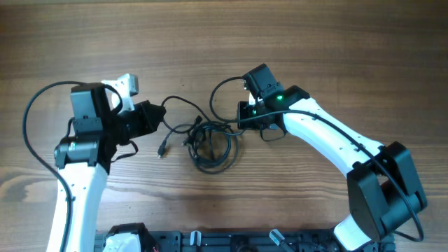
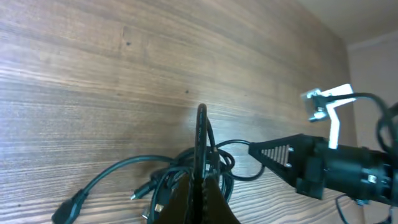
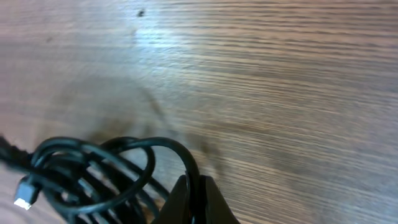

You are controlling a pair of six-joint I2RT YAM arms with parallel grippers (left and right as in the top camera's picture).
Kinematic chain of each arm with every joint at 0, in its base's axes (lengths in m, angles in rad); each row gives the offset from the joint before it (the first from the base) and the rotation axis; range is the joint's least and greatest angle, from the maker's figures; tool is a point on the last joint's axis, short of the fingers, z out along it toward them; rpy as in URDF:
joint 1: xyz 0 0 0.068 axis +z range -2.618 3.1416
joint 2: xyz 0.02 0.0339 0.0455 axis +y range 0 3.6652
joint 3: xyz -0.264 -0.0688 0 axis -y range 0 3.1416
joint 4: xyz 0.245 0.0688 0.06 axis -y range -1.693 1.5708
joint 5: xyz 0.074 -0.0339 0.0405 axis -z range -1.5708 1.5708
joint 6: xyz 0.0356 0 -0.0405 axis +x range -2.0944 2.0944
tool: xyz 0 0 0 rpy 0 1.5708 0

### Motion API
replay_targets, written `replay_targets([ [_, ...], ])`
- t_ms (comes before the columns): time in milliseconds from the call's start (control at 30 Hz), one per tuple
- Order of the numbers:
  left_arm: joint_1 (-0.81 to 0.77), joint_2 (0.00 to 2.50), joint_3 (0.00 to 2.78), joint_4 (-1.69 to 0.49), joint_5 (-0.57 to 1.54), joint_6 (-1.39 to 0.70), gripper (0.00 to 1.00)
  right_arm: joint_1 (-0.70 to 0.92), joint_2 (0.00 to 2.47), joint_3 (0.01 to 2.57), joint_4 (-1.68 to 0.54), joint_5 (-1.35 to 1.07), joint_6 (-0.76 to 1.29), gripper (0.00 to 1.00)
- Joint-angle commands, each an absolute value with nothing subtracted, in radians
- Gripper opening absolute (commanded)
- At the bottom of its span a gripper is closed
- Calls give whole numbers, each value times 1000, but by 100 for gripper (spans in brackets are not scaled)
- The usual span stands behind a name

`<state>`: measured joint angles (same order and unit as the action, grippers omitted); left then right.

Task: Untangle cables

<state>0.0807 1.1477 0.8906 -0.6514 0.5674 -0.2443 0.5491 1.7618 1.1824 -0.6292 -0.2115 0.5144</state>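
The cables (image 1: 210, 143) lie as a tangled black clump of loops in the middle of the table, with strands running out to both sides and a plug end (image 1: 162, 150) at the left. My left gripper (image 1: 159, 116) is shut on one strand at the clump's left; in the left wrist view the jaws (image 2: 200, 177) pinch a cable that arches up in front of them. My right gripper (image 1: 245, 120) is shut on a strand at the clump's right; in the right wrist view the jaws (image 3: 194, 186) clamp a cable loop (image 3: 99, 168).
A loop of cable (image 1: 222, 94) curls behind the right gripper. The right gripper and arm (image 2: 329, 165) show in the left wrist view. A black rack (image 1: 210, 241) runs along the table's front edge. Bare wood surrounds the clump.
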Motion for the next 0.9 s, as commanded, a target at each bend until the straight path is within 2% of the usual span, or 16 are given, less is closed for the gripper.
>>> replay_targets([
  [0,90,1230,915,-648,576,-212,4,551,1779,1169,-613,-335,419,5],
  [33,90,1246,915,-648,576,-212,4,551,1779,1169,-610,-336,422,10],
  [67,90,1264,915,-649,580,-212,4,551,1779,1169,-609,-336,423,22],
  [100,90,1279,915,-650,587,-213,4,551,1779,1169,-607,-336,428,28],
  [233,90,1315,915,-657,587,-213,4,551,1779,1169,-600,-336,509,41],
  [333,90,1319,915,-657,587,-213,4,551,1779,1169,-595,-336,574,56],
  [500,89,1319,915,-655,587,-216,4,554,1779,1169,-600,-342,701,56],
  [600,89,1319,915,-650,587,-216,4,565,1779,1169,-629,-335,772,46],
  [667,89,1319,915,-642,587,-216,4,580,1779,1169,-656,-302,827,48],
  [833,89,1319,915,-617,587,-216,4,644,1780,1169,-675,-244,926,62],
  [867,89,1319,915,-612,587,-214,4,654,1780,1169,-674,-231,928,62],
])
